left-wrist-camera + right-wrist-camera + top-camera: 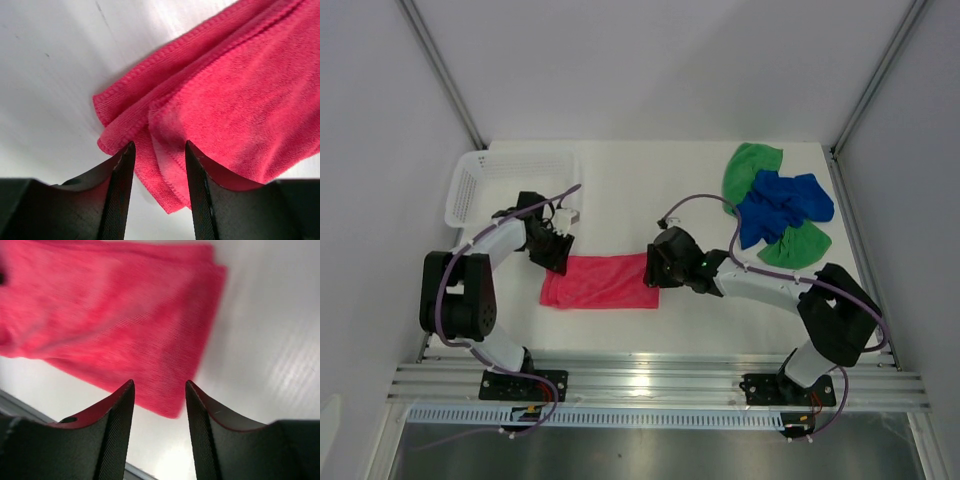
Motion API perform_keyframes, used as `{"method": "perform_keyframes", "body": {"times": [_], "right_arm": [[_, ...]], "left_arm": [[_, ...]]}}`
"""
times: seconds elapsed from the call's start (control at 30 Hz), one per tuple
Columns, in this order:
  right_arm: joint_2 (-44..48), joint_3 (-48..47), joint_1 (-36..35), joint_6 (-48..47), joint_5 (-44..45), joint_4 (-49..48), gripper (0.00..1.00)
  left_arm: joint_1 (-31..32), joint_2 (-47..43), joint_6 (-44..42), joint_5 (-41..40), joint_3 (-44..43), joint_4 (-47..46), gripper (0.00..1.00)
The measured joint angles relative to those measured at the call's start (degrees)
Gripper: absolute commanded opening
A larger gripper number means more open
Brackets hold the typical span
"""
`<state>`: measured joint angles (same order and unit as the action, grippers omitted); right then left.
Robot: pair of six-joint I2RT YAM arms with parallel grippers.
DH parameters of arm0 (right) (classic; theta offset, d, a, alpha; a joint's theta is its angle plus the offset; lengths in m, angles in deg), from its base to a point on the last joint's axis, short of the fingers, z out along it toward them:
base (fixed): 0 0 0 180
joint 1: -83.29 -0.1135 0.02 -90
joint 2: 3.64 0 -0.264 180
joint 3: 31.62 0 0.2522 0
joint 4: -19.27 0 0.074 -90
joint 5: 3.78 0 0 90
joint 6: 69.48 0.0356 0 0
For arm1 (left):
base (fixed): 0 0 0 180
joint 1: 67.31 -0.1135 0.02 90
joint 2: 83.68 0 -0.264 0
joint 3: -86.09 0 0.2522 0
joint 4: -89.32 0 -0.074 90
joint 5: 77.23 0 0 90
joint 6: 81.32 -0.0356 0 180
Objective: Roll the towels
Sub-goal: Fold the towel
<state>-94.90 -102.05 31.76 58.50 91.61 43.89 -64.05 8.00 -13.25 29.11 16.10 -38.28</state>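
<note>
So the pink-red towel (pixel 605 283) is lying flat on the white tabletop (pixel 630 190), folded into a long strip that runs side to side. Everything else is placed off that.

Up and to the left of it is the white mesh basket (pixel 470 190), a little way off and not touching the towel.

The left end effector (pixel 555 255) is right at the towel's left end. In the left wrist view its jaws stand apart, straddling the folded corner. You can see a few stacked layers and the stitched hem in the gap between the fingers (pixel 120 175). The fabric looks loose in there and isn't pinched.

The right end effector (pixel 655 270) is at the towel's right end. Its jaws are apart too, with nothing in them. The right wrist view is blurry, but the towel's end shows past the fingertips (pixel 122 405), and it's bare tabletop to the right of that.

Well off to the upper right of the pink-red towel is a heap made of the other two. The blue towel (pixel 782 205) is crumpled on top of the green towel (pixel 752 165), and the green sticks out above and below the blue.
</note>
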Motion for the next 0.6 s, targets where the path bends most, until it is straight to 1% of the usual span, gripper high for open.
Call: {"method": "perform_keyframes", "body": {"times": [0.07,0.17,0.47,0.5,0.57,0.6], "right_arm": [[0.0,3.0,1.2,0.0,-0.3,0.3,0.50],[0.0,6.2,2.5,0.0,-2.0,-0.2,0.50],[-3.5,8.2,4.2,1.1,-7.0,-6.0,0.48],[-3.8,8.3,4.3,1.3,-7.7,-6.9,0.48],[-4.2,8.4,4.5,1.6,-8.3,-7.9,0.45],[-4.5,8.5,4.6,2.0,-8.7,-8.7,0.43]], "left_arm": [[0.1,1.2,0.4,-1.5,-0.5,-0.2,0.47],[0.0,1.5,0.5,-1.4,-0.5,-0.2,0.46],[0.5,3.1,0.5,1.9,-0.6,0.3,0.24],[0.5,3.4,0.5,2.0,-0.6,0.3,0.17],[0.6,3.9,0.7,2.2,-0.6,0.3,0.09],[0.6,4.1,0.6,2.3,-0.6,0.3,0.01]]}}
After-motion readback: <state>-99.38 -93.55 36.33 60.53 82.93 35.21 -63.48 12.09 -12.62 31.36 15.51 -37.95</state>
